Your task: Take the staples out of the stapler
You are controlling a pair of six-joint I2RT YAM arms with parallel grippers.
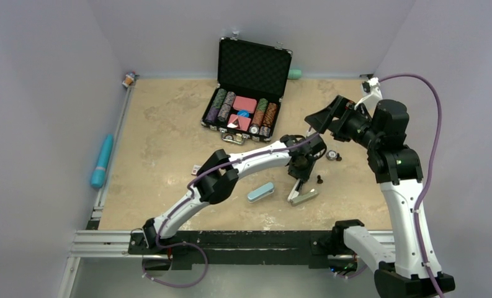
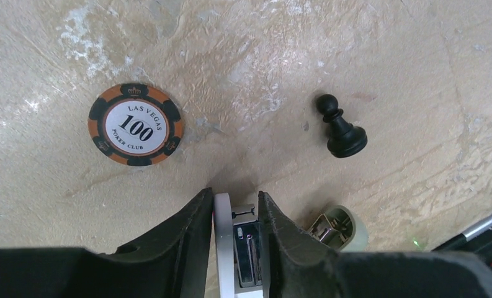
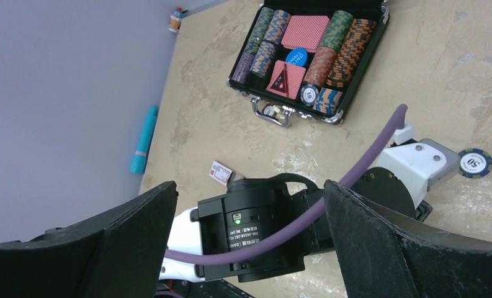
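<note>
My left gripper (image 2: 234,197) clamps the raised white-and-metal arm of the grey stapler (image 1: 304,197), I judge to hold it open so its channel can be reached. My right gripper (image 3: 248,186) hangs spread wide and empty, out of the way. I cannot make out the thin silver staples. They are presumably inside that channel, which my fingers (image 2: 187,248) half hide.

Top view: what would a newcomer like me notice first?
The open black case of poker chips at the far middle of the table stands out first. Nearer, the left pincer straddles the opened stapler, with a black pawn and an orange 100 chip lying close by.
</note>
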